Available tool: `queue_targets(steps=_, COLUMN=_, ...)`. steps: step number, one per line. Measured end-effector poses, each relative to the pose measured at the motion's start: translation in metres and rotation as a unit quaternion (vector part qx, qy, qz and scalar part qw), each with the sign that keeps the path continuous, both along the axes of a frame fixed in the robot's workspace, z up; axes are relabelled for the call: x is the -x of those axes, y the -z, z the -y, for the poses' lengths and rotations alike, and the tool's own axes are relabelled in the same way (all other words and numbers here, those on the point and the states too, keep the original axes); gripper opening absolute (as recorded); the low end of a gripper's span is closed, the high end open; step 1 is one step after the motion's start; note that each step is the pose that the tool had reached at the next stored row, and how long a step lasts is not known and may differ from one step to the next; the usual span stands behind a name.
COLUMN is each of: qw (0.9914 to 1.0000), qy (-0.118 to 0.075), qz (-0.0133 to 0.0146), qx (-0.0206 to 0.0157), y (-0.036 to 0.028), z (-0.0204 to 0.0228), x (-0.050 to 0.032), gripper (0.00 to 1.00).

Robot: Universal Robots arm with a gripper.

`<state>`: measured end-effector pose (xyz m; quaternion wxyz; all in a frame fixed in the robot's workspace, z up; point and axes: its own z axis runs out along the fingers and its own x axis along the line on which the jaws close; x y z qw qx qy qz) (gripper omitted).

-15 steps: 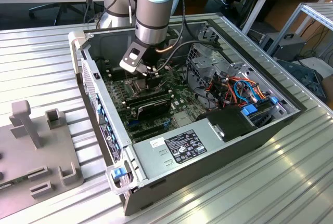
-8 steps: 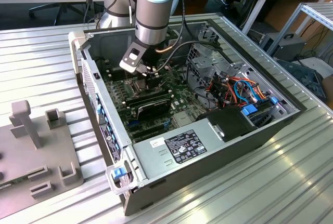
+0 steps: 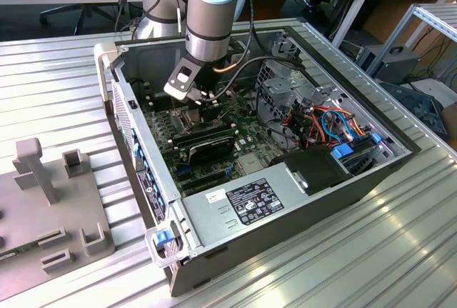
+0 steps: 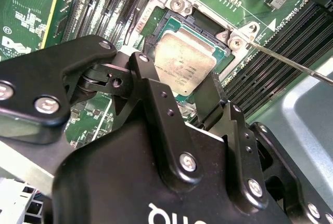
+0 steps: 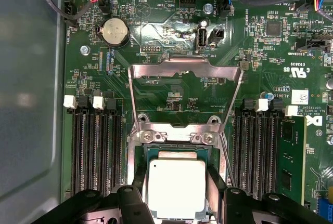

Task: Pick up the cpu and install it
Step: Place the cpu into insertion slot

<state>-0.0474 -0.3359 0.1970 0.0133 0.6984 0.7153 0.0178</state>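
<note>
My gripper [image 5: 177, 182] pinches the cpu [image 5: 176, 193] by opposite edges; I judge it light, stiff, slick, fragile

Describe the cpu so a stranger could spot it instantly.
Look inside the open computer case, at the green motherboard. Between the black memory slots, beside the hinged metal frame, the cpu is the only flat dull-silver square.

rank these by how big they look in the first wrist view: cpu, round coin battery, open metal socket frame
Largest to smallest:
1. metal socket frame, wider and taller than the cpu
2. cpu, partly cut off by the picture's edge
3. coin battery, clearly the smallest
</note>
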Motion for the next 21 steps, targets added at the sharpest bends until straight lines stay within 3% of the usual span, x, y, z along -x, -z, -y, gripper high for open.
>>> queue_targets(steps=3, qw=1.00000, qy=0.000, qz=0.0002, qx=-0.0009, y=0.0005, z=-0.0003, x=-0.0001, gripper=0.55)
queue_targets(steps=4, qw=1.00000, qy=0.000, qz=0.0003, qx=-0.0004, y=0.0004, z=-0.0002, x=-0.0001, gripper=0.61)
queue_targets(steps=10, qw=1.00000, qy=0.000, qz=0.0000, qx=-0.0001, y=0.0000, z=0.0000, x=0.0000, gripper=0.61)
queue_targets(steps=21, qw=1.00000, qy=0.000, qz=0.0000, qx=0.0000, y=-0.0135, z=-0.0001, x=0.0000, gripper=0.61)
